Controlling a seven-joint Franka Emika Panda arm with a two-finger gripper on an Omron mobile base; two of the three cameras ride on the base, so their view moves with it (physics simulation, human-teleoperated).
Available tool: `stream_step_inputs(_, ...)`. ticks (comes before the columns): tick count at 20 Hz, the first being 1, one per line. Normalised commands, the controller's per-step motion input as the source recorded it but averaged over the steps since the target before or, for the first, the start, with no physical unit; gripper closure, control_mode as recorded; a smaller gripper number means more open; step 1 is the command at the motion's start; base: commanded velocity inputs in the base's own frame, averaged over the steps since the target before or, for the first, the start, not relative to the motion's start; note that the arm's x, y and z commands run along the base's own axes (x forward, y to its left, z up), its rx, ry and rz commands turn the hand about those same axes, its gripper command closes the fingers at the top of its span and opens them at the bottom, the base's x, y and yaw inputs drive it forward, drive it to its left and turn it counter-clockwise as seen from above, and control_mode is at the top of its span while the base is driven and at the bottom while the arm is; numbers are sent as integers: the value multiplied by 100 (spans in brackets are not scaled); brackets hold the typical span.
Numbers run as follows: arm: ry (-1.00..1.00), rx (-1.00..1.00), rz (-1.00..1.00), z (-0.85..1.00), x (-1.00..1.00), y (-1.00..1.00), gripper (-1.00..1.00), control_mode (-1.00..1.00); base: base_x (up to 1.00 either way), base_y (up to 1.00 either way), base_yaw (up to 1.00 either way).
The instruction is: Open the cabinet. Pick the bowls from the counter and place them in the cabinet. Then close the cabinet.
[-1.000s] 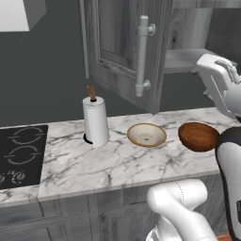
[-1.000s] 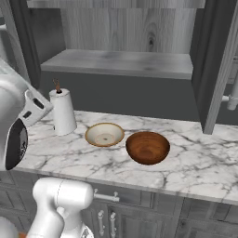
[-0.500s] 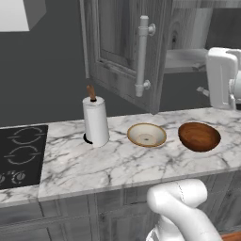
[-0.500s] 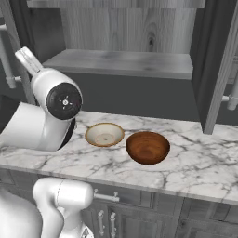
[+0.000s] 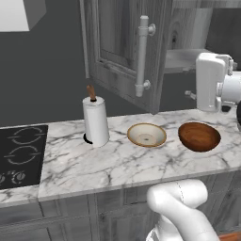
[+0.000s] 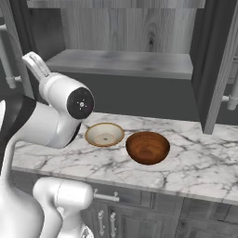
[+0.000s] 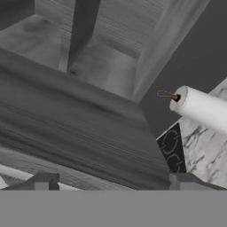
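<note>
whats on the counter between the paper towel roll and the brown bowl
The cream bowl sits between the paper towel roll and the reddish-brown bowl on the counter, clear in the left base view.

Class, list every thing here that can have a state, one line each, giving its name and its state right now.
Grey wood-grain wall cabinet: doors open, shelf bare.
Shallow cream bowl with tan rim: upright on the white marble counter, empty.
Glossy reddish-brown bowl: upright on the counter, empty.
White paper towel roll: standing upright.
Gripper: open, holding nothing.
</note>
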Motion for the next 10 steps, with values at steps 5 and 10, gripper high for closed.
stream_step_inputs(5, 1, 1, 4, -2, 42, 12, -100, -100, 0, 0, 0)
stream_step_inputs(10, 3, 3, 7, 0, 61, -8, -100, -100, 0, 0, 0)
